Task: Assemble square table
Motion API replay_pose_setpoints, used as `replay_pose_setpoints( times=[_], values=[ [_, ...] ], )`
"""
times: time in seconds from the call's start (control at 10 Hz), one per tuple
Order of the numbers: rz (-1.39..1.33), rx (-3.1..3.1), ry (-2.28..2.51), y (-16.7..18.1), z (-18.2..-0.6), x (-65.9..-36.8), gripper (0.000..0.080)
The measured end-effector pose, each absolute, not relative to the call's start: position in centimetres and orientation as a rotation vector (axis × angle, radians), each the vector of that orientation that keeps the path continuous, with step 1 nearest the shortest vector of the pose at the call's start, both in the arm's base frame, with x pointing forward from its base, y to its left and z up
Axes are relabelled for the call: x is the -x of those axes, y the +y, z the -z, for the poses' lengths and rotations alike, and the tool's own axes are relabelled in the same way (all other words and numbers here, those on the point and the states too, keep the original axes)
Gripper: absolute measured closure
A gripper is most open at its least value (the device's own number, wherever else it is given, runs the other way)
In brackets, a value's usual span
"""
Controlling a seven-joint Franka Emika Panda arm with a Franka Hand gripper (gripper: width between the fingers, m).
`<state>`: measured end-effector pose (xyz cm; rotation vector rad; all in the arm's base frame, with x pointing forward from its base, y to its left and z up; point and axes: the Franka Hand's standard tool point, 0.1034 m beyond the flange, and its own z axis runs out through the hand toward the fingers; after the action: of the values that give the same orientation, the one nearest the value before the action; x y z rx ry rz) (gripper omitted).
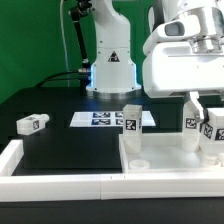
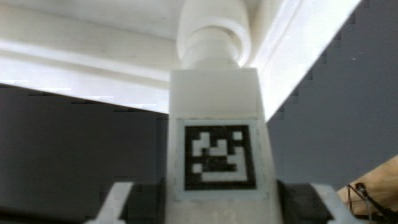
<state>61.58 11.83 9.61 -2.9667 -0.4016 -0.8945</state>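
Wrist view: my gripper pinches the held leg (tag facing the lens) over the tabletop. A standing leg sits at the tabletop's far edge; a lying leg rests well apart.

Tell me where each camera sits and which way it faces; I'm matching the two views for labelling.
Exterior view: off the arm, looking across the tabletop toward the arm's base; the gripper shows, clamping a leg.
Wrist view: on the wrist, looking past the gripper along the clamped leg; only its fingers show.
Shared: that leg and the gripper.
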Motion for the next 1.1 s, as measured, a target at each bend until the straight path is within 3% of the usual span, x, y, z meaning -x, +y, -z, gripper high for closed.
replay_pose_setpoints(
  times=[0.4,0.6,0.7,1.1],
  values=[
    [0.887,2.968,-0.404,11.95,-9.28,-61.47,0.0509],
    [0.887,2.968,-0.405,11.95,-9.27,-61.47,0.0265],
    [0.887,2.968,-0.405,11.95,-9.27,-61.47,0.0186],
    [0.887,2.968,-0.405,11.95,-9.27,-61.47,0.0152]
  ],
)
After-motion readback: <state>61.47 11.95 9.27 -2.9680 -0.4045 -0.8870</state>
